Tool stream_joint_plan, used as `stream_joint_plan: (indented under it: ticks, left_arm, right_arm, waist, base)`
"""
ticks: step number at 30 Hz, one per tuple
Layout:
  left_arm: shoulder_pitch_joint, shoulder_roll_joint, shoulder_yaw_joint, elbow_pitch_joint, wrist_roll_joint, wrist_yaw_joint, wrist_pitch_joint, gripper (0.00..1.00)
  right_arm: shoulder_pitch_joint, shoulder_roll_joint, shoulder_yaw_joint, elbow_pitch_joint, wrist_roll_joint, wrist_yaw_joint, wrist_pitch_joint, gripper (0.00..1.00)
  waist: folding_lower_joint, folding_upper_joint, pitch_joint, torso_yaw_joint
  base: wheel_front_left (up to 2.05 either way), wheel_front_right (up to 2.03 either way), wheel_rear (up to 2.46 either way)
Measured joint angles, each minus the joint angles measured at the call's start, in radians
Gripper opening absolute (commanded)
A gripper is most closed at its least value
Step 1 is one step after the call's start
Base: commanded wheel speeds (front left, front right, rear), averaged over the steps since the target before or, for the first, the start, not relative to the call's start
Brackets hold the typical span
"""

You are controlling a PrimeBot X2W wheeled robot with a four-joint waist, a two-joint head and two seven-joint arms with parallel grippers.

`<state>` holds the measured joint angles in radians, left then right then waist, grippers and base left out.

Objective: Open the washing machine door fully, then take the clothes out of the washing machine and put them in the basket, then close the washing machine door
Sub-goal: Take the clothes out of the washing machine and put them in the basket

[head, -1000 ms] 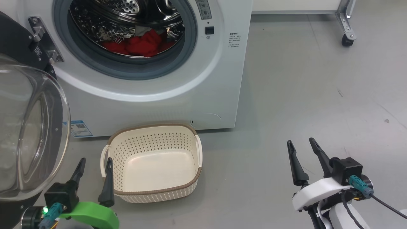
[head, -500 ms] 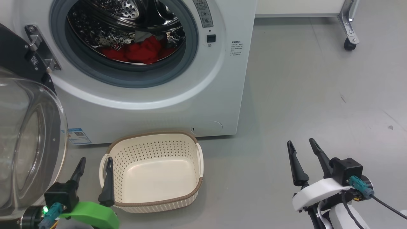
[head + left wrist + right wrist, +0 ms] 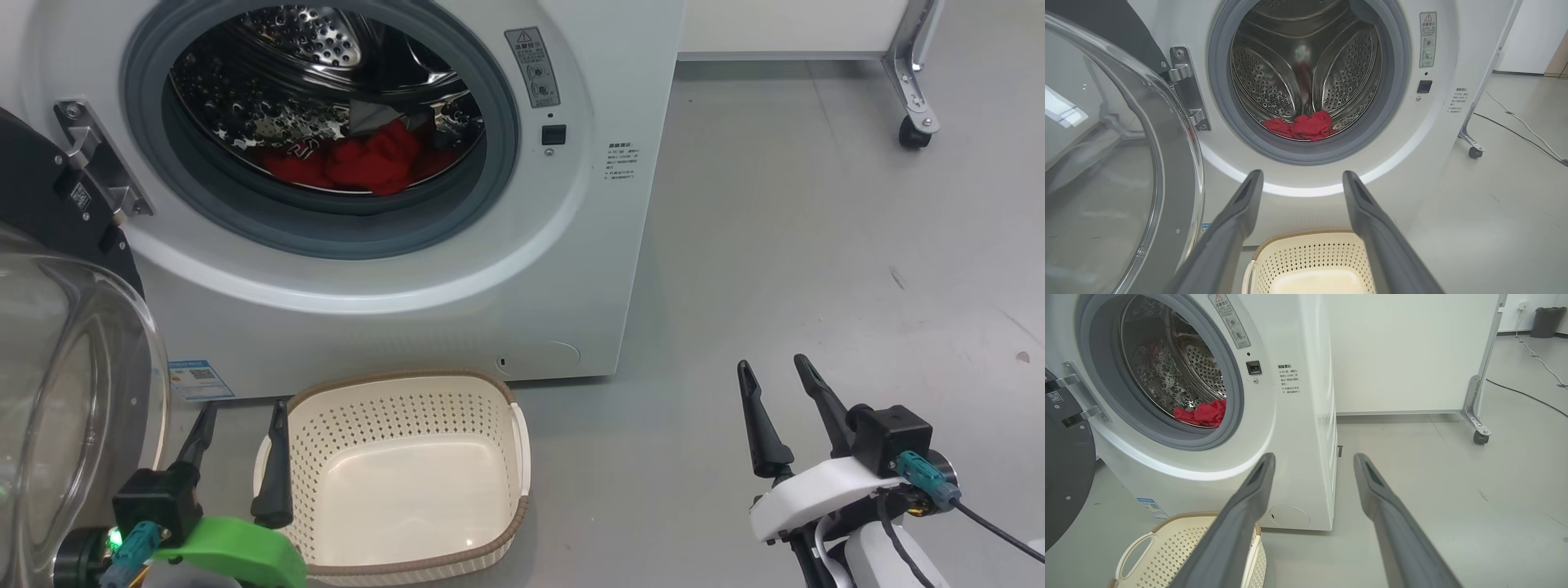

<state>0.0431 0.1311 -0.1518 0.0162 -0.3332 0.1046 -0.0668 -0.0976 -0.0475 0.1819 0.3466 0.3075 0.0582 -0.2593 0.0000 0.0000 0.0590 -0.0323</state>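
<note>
Everything but the jaws had slid lower in the head view as the robot moved; nothing else had moved. Left jaws and right jaws stood spread and empty, pointing toward the washing machine (image 3: 588,269). Beside the left jaws the basket (image 3: 392,379) sat mouth-up on the floor, just before the machine. The washing machine door (image 3: 73,392) hung swung left, glass bulging rightward. Deep in the drum the clothes (image 3: 359,163) lay crumpled, stretched left-to-right

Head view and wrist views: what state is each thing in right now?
washing machine door: swung open to the left.
clothes: bunched at the bottom of the drum, ungrasped.
basket: upright on the floor, empty.
left gripper: open, empty.
right gripper: open, empty.
</note>
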Motion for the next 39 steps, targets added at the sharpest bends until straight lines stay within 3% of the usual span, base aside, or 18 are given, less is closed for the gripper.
stream_joint_plan:
  ticks: [39]
  left_arm:
    - [-0.003,-0.026,-0.030,-0.003,-0.006,0.003,0.026,1.00]
  right_arm:
    - [-0.003,0.000,0.002,-0.029,0.002,-0.009,0.000,1.00]
  waist:
    - [0.0000,0.0000,0.052,0.008]
  base:
    - [0.09,-0.09,0.00]
